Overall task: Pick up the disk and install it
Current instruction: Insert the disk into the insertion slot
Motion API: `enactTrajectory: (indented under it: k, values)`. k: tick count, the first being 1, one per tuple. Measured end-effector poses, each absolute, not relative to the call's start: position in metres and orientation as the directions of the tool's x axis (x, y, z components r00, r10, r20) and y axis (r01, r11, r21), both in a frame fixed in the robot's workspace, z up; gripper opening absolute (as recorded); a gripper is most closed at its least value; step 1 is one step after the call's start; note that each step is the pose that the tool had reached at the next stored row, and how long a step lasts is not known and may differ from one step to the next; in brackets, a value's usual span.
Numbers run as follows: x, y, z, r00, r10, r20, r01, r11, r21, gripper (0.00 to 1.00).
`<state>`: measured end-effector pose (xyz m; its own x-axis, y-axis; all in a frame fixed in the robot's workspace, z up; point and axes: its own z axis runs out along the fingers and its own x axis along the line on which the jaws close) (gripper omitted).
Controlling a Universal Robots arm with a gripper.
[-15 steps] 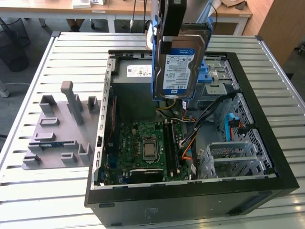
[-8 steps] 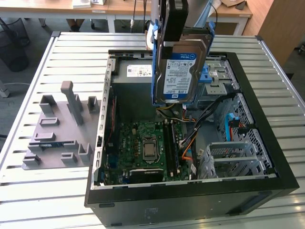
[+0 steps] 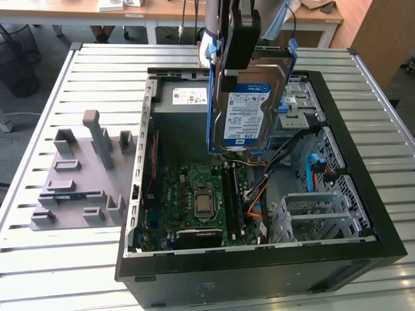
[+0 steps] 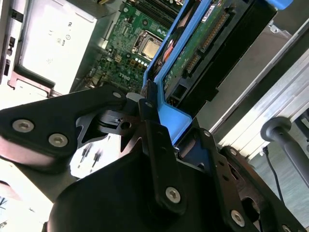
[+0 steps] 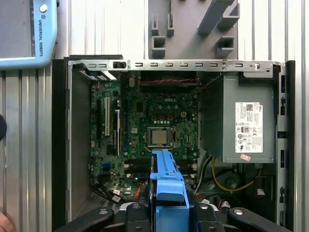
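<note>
The disk [image 3: 249, 107], a silver hard drive with a blue-and-white label and a blue carrier frame, hangs on edge above the open computer case [image 3: 363, 162]. My gripper [image 3: 229, 78] is shut on its upper part and holds it clear of the case. In the second wrist view the black fingers [image 4: 154, 140] clamp the blue carrier [image 4: 166, 113], and the drive's green circuit board [image 4: 203, 43] faces the camera. In the first wrist view the blue carrier [image 5: 166, 186] sticks out from the gripper [image 5: 166, 217], over the motherboard [image 5: 154, 130].
Inside the case are the motherboard [image 3: 194, 194], a grey power supply box [image 3: 188, 103] with a white sticker, loose cables and metal drive cages [image 3: 324, 201] on the exterior view's right. A grey fixture plate [image 3: 78, 181] with upright blocks lies beside the case on the slatted table [image 3: 52, 259].
</note>
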<state>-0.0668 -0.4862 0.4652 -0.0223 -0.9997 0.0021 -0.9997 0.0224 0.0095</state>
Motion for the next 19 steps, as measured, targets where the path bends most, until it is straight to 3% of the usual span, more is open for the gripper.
enactTrajectory:
  k: [19]
  values:
    - [-0.0668, -0.4956, 0.4651, -0.022, -1.0, 0.002, -1.0, 0.022, 0.009, 0.36]
